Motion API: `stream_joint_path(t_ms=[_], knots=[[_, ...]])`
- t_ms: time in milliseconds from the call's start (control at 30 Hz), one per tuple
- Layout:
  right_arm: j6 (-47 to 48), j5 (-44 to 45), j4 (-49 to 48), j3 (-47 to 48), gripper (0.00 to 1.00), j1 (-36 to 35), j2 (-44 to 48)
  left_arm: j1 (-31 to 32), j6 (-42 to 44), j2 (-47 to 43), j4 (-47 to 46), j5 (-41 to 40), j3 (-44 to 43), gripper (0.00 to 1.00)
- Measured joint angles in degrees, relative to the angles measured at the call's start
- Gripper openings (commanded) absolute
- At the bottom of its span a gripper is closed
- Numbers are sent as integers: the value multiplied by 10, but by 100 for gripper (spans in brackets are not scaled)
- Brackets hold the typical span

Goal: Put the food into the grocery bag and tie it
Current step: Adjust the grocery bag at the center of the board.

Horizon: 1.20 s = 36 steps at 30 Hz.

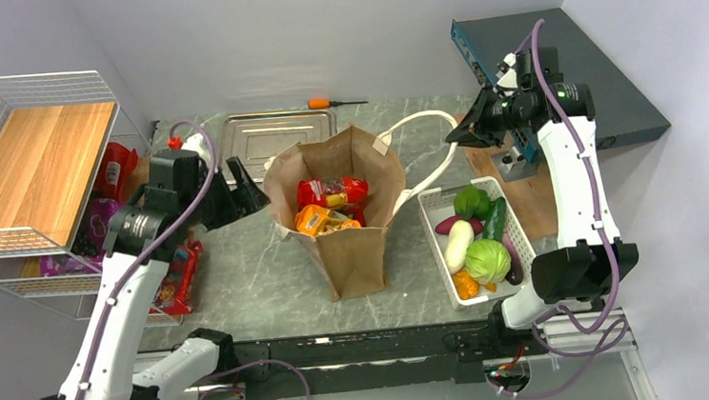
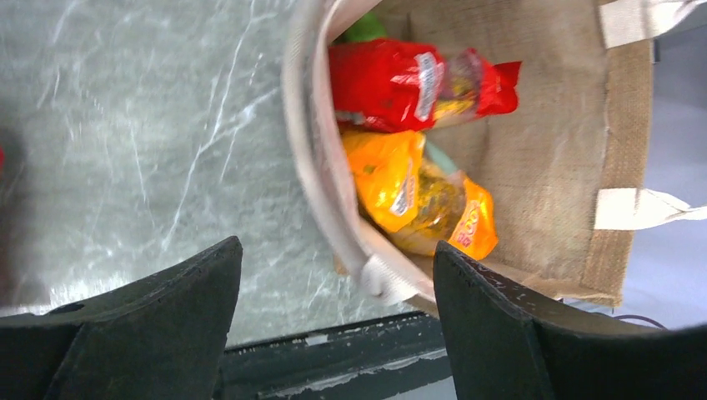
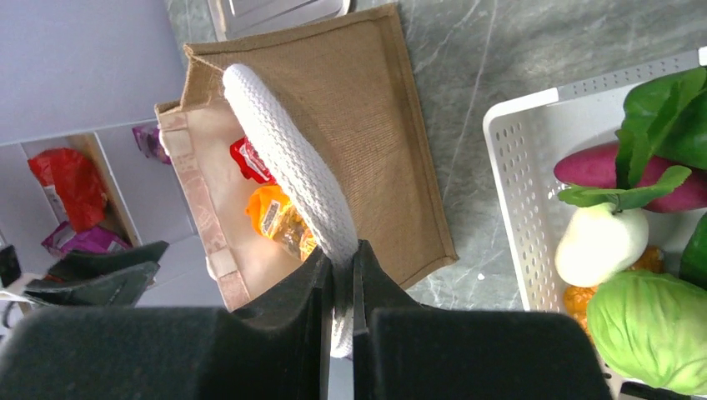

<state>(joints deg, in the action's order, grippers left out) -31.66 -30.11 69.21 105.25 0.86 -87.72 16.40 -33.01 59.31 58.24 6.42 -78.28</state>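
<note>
From overhead I see the grocery bag (image 1: pixel 350 258) standing open in the middle of the table (image 1: pixel 251 275). A red packet (image 1: pixel 331 191) and an orange packet (image 1: pixel 314 219) lie inside it, the red one toward 12 o'clock of the orange. My right gripper (image 3: pixel 342 257) is at about 2 o'clock from the bag, with its fingers clamped together on the bag's white handle (image 3: pixel 283 158). The handle runs from the fingers back to the bag's rim. My left gripper (image 1: pixel 247 191) hangs at 9 o'clock from the bag, just beside its rim, with the fingers wide apart and nothing held between them. A white basket (image 1: pixel 435 197) sits at 3 o'clock from the bag, with a cabbage (image 1: pixel 486 260) and other vegetables in it. A metal tray (image 1: pixel 278 130) lies at 11 o'clock.
</note>
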Motion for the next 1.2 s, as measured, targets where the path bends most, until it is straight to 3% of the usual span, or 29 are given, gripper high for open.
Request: stream_joint_path(t_ms=[333,567,767,1033,1200], knots=[[-5,-5,4,-13,0,10,3,-1,-122,-100,6,-28,166,62],[-5,-13,4,-13,0,10,3,-17,-195,-136,-37,-15,255,61],[-6,-19,3,-28,0,10,3,-47,-229,-139,-96,18,314,51],[-9,-19,2,-38,0,11,6,-66,-290,-107,-246,118,424,54],[-10,-19,1,-44,0,11,17,-66,-318,-86,-299,153,434,56]])
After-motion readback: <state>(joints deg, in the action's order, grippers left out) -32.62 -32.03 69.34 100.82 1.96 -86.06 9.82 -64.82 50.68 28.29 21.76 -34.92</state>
